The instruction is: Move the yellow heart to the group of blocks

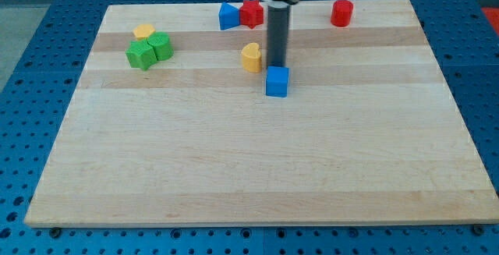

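The yellow heart lies on the wooden board, a little above the view's middle. My tip stands just to the right of the heart, close to it, and directly above a blue cube in the view. I cannot tell whether the tip touches either one. At the view's upper left, a group of blocks sits together: two green blocks and a yellow block.
A blue block and a red block sit side by side near the board's top edge, just left of the rod. A red cylinder stands at the top right. Blue perforated table surrounds the board.
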